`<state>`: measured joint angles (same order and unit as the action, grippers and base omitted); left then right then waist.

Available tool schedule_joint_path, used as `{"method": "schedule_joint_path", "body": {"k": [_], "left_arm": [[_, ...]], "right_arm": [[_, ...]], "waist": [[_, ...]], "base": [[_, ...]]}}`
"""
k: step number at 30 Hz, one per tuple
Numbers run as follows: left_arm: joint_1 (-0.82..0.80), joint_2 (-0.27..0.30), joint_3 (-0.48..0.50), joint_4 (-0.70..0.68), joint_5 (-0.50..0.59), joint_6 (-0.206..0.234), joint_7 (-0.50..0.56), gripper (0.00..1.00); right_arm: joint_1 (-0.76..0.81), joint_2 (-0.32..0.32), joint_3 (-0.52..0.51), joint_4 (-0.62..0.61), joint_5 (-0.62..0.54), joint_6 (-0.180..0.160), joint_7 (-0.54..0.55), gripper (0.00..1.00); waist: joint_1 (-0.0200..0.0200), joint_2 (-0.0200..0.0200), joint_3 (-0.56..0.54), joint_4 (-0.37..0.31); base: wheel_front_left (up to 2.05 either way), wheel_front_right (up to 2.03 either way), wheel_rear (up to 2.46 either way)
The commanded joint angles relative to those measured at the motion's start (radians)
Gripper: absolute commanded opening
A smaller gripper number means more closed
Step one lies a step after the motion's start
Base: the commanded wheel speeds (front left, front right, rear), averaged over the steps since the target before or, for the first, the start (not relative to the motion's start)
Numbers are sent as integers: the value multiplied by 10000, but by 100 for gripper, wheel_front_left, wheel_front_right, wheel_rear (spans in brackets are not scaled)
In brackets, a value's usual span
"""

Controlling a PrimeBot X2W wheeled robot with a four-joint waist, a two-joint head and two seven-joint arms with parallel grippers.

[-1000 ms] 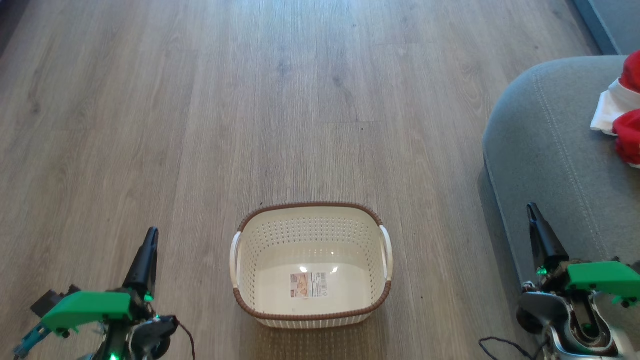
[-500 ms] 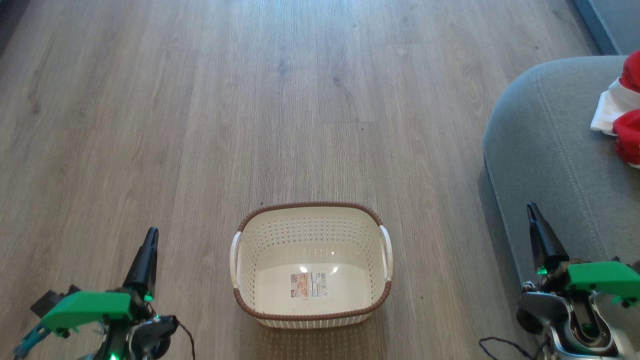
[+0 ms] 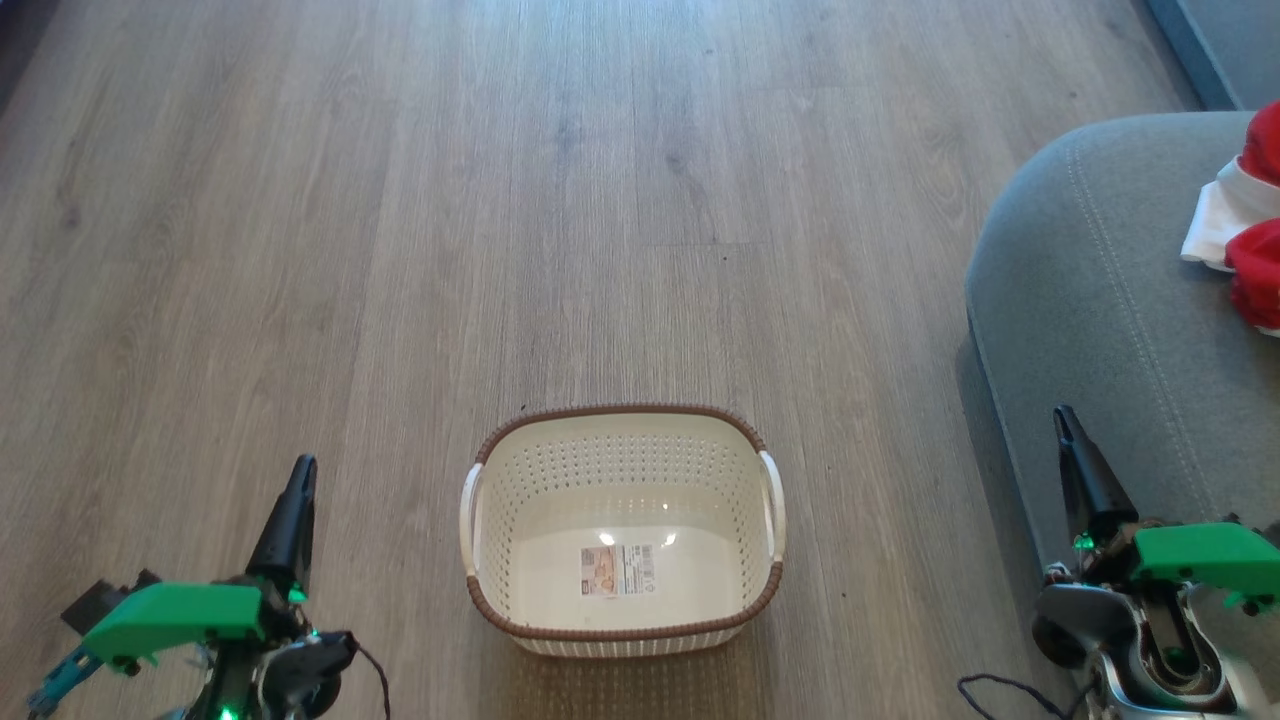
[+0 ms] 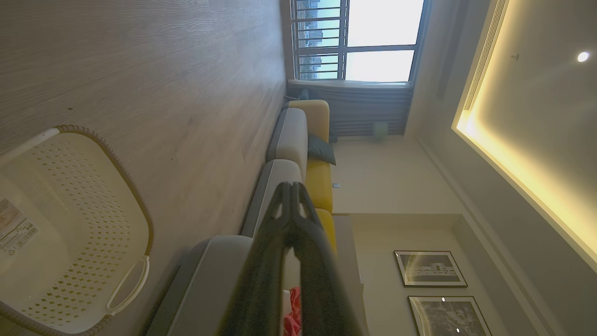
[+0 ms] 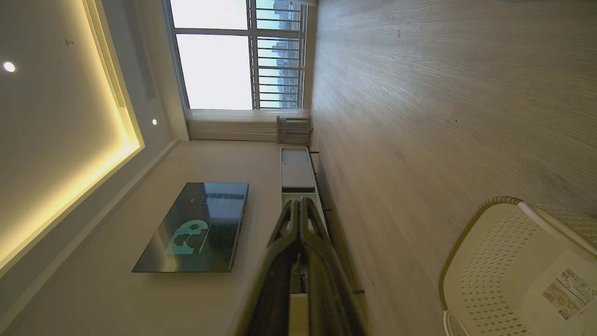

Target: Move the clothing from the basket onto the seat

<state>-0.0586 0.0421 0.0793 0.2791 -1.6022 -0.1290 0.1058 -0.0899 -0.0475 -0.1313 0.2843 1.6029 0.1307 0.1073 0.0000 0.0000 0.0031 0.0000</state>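
basket label: txt unreadable; clothing on seat | L gripper + R gripper: fingers closed, holding nothing

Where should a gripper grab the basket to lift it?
By the two white side handles: left handle from the left, right handle from the right. Each loop stands off the wall of the upright basket, likely leaving a gap to hook into.

basket on floor, label inside | clothing on seat | left pincer closed | right pincer closed
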Motion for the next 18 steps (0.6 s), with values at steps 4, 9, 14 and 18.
{"method": "schedule_joint_path", "body": {"k": [4, 9, 14, 18], "left_arm": [[-494, 81, 344, -340, -66, -17, 74, 0], [-494, 81, 343, -340, -66, -17, 73, 0], [-494, 81, 343, -340, -66, -17, 73, 0], [-494, 81, 343, -340, -66, -17, 73, 0]], "right_arm": [[-180, -28, 176, -395, 58, 0, 58, 0], [-180, -28, 176, -395, 58, 0, 58, 0], [-180, -28, 176, -395, 58, 0, 58, 0], [-180, -28, 176, -395, 58, 0, 58, 0]], "waist": [[0, 0, 0, 0], [0, 0, 0, 0], [0, 0, 0, 0], [0, 0, 0, 0]], "base": [[0, 0, 0], [0, 0, 0], [0, 0, 0], [0, 0, 0]]}}
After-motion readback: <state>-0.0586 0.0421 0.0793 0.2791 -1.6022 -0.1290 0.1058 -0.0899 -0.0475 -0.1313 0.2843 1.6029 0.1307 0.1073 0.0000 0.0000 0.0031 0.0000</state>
